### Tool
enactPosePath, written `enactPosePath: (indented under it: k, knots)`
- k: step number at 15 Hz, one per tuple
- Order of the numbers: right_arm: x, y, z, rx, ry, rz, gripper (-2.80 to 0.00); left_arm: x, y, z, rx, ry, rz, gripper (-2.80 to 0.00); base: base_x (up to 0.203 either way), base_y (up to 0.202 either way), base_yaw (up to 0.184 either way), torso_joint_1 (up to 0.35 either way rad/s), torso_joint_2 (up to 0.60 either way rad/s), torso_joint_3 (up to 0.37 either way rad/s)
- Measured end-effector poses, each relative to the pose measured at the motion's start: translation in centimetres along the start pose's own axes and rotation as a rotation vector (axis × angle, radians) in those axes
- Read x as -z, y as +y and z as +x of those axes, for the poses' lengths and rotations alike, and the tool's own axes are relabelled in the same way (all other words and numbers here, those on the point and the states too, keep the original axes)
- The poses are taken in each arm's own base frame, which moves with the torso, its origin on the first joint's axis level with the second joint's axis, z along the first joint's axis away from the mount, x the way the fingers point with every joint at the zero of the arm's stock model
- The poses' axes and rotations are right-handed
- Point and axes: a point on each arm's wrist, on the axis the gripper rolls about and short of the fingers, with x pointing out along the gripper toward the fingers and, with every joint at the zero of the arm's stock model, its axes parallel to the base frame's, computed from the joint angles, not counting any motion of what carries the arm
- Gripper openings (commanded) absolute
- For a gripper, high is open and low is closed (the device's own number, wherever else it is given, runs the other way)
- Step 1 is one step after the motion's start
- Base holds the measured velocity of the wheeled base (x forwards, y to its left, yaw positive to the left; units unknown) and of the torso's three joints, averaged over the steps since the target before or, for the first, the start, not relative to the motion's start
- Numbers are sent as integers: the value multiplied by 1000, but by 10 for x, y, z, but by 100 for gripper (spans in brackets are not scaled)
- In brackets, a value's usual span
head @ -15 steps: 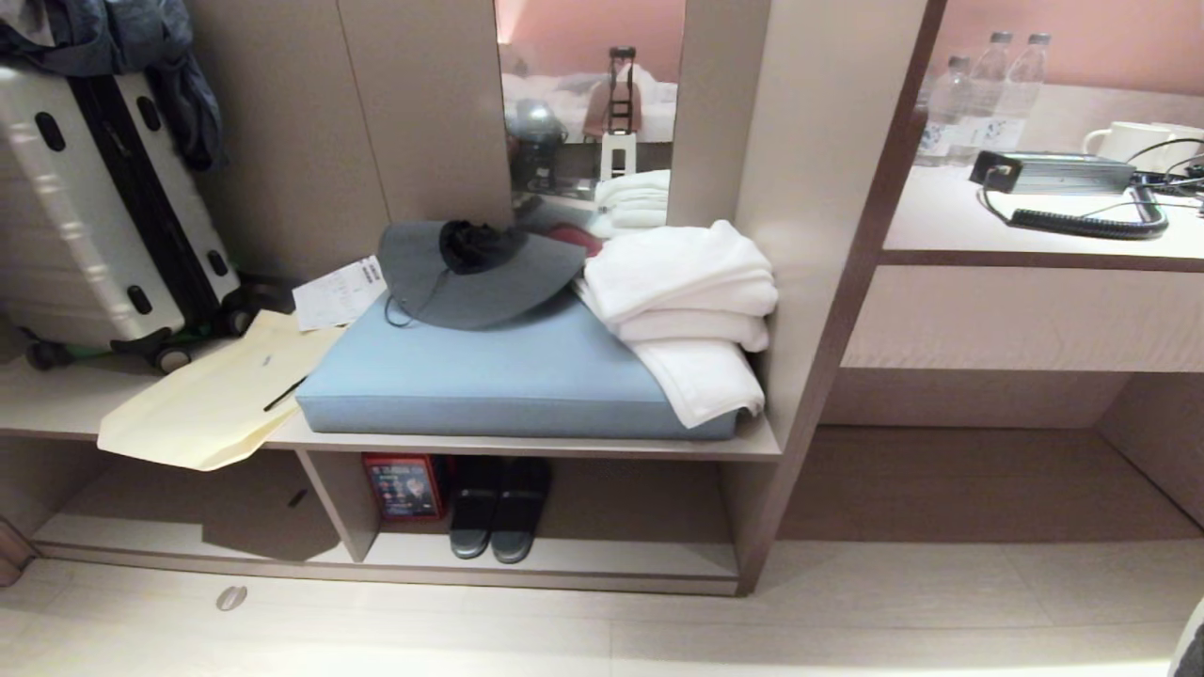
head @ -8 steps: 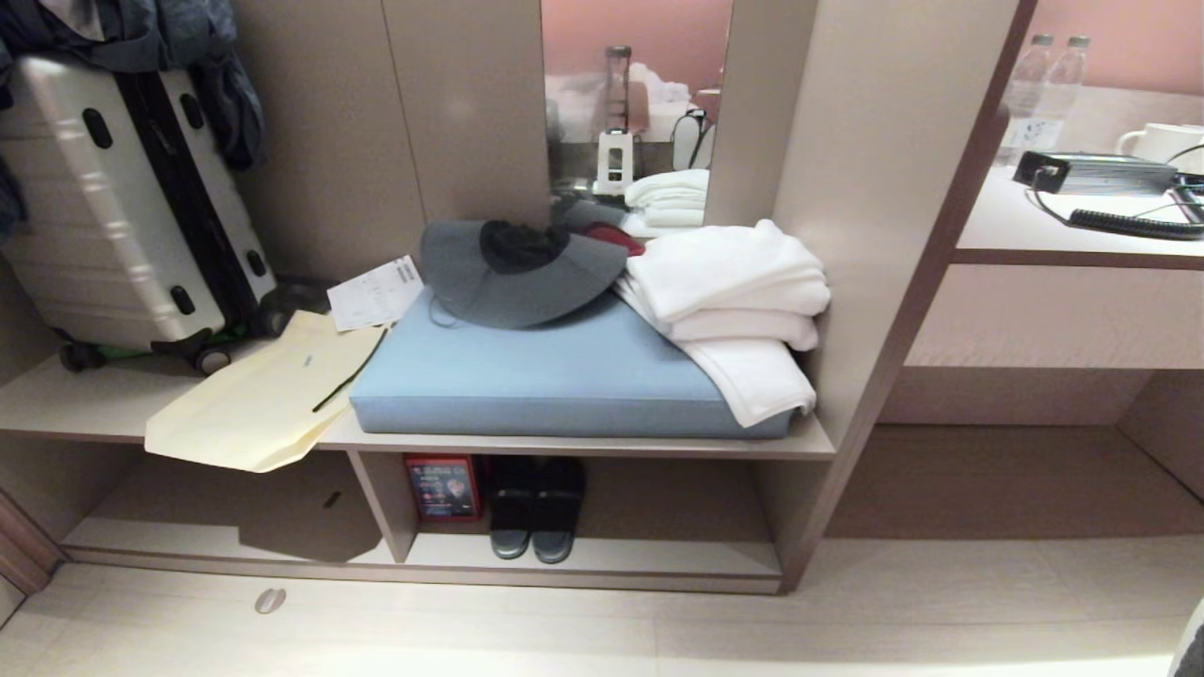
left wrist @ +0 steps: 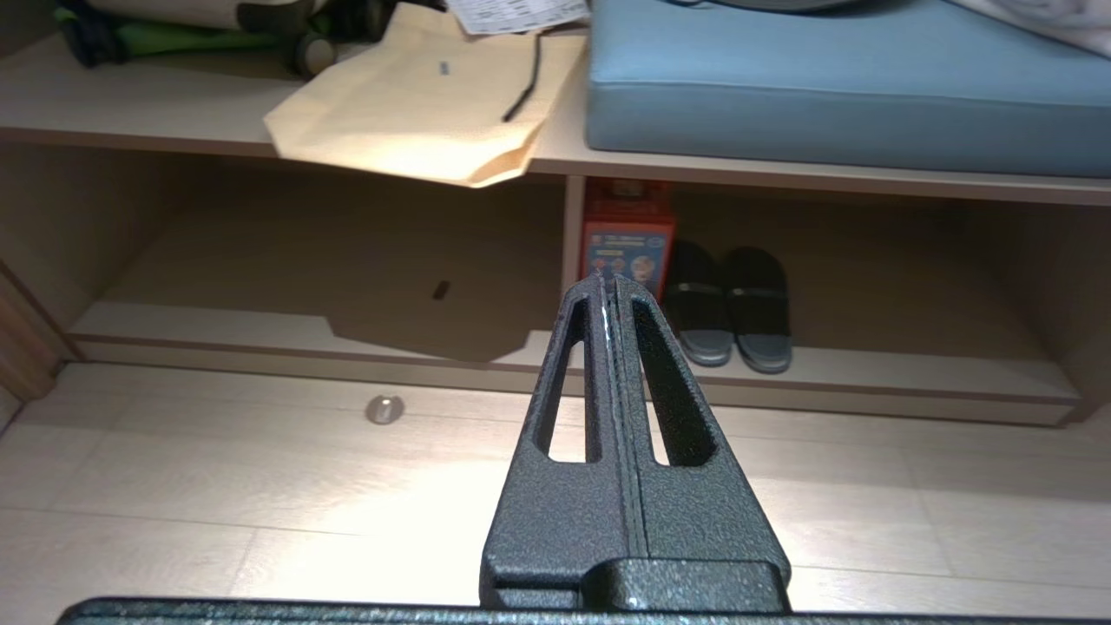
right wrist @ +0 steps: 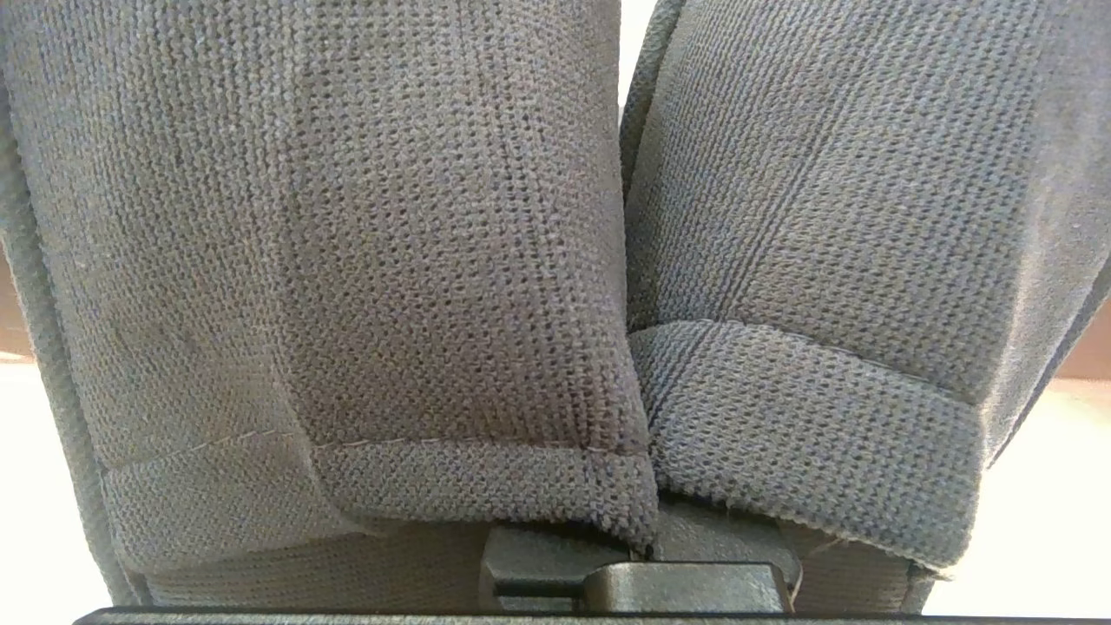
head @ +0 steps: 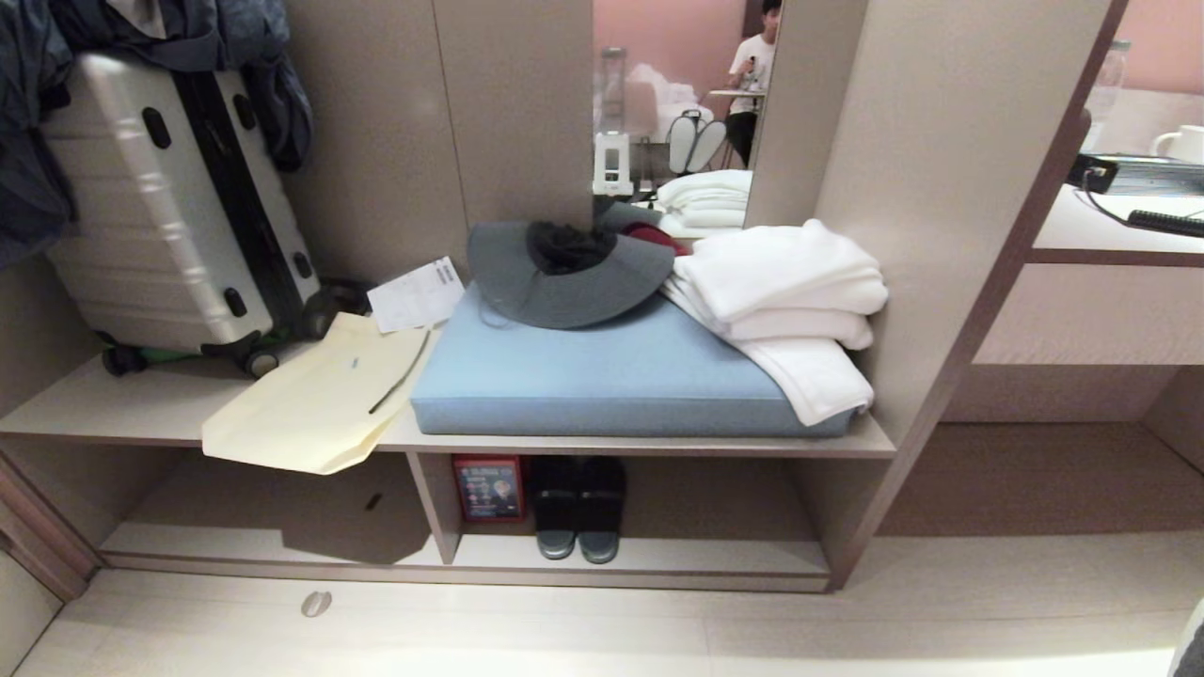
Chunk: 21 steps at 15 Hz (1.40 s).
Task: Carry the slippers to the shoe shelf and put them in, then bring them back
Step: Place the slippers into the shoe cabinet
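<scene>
As the whole head view is shifted rightward against the earlier frames, the whole robot is moved; the slippers [right wrist: 555, 260] are clamped in the closed right gripper; the left gripper [left wrist: 610, 282] is held shut, empty; beyond, the shoe shelf [head: 658, 555] is seen with another dark pair [head: 577, 512] inside.

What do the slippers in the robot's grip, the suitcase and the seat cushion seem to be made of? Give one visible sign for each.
Slippers: knitted or woven dark grey fabric, matte; a fine mesh texture and stitched hems show.
Suitcase: probably hard plastic, slightly glossy; ribbed pale shell with highlights.
Seat cushion: blue cloth-like cover, matte, likely over padding; soft rounded edges.
</scene>
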Motion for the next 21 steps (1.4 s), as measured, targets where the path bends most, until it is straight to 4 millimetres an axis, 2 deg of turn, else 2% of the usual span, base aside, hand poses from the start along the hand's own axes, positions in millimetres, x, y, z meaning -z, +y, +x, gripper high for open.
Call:
enactPosePath:
  k: [4,8,12,21]
  knots:
    - [0,0,0,0,-1,1,-280,0,0,0,1,0,1,-280,0,147,-1,2,2,5]
    - [0,0,0,-1,-1,1,-280,0,0,0,0,0,1,-280,0,0,0,0,0,0]
    - [0,0,0,0,-1,1,-280,0,0,0,1,0,1,-280,-127,0,-1,4,4,4]
    - [0,0,0,0,-1,1,-280,0,0,0,0,-2,4,-280,0,0,0,0,1,-45]
